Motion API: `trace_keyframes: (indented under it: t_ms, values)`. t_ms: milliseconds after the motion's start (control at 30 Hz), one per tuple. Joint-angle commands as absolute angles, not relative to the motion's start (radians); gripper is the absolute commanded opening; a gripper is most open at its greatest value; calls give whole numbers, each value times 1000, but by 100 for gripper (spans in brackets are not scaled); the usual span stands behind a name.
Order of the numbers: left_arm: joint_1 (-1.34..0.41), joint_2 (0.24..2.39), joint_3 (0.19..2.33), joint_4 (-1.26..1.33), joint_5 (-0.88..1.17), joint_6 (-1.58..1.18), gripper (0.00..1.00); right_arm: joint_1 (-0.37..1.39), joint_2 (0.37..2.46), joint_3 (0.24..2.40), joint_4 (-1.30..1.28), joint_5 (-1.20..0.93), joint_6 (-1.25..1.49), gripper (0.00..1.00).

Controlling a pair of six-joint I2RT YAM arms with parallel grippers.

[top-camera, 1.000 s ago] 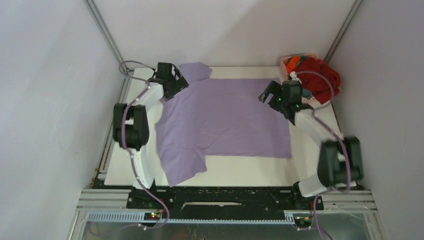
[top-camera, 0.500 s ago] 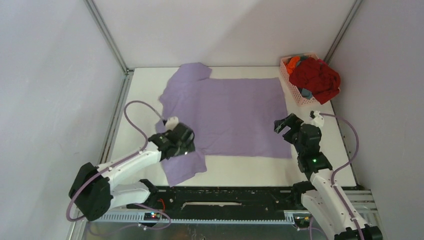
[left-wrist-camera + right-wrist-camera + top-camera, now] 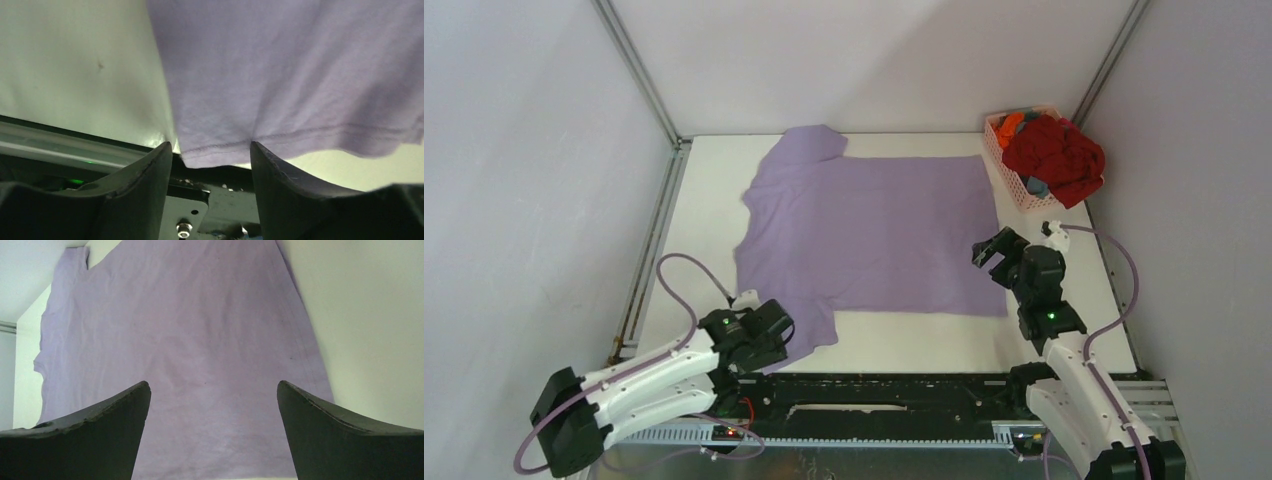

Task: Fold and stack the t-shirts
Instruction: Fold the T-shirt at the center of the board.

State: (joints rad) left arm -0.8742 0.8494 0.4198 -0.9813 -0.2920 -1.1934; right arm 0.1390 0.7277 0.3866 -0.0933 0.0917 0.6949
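**Left jaws open on the sleeve hem, nothing gripped yet**

- Lavender t-shirt [image 3: 874,230] lies spread flat mid-table [image 3: 904,345]. More shirts are heaped in the pink basket [image 3: 1022,196] at upper right, with a dark red shirt [image 3: 1056,152] on top.
- Left gripper [image 3: 774,325] is at lower left, fingers apart. In the wrist view the sleeve hem [image 3: 280,137] sits between them, right at the tips.
- Right gripper [image 3: 992,250] is spread wide just off the shirt's lower-right corner, holding nothing.

Risks, as I judge them:
- A bite this shallow may catch only the stitched edge, so the cloth could slip out on the lift.
- The hem seems to overhang the table's near edge above the dark frame [image 3: 210,200], so a low closing could snag there.
- A one-sided lift would drag the flat body askew.

Unclear:
- The left gripper covers part of the sleeve from above.
- I cannot tell whether the left pads touch the cloth.
- The number of shirts in the basket is unreadable.
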Motion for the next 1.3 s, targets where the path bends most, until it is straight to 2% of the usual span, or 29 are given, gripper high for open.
trace_keyframes:
  t_ms: [0,233,300,367,400,667,800,1100,1267]
  values:
    - [-882,760,383,-996,-220,-1274,61,132,749,399,-60,108,675,100]
    - [-882,824,362,-936,-182,-1223,48,131,762,398,-66,116,685,100]
    - [-882,859,364,-910,-185,-1206,34,129,758,398,-80,125,700,100]
    - [-882,886,368,-882,-195,-1190,10,128,749,401,-111,144,721,98]
    - [-882,893,375,-868,-199,-1176,1,128,741,402,-134,159,734,98]
    - [-882,806,454,-701,-301,-1035,0,127,640,370,-411,305,893,95]
    - [-881,750,451,-554,-289,-951,0,126,576,303,-448,287,937,91]
    - [-875,691,430,-427,-358,-899,0,127,593,230,-483,237,945,65]
    - [-864,638,411,-391,-391,-893,0,126,643,211,-425,224,942,58]
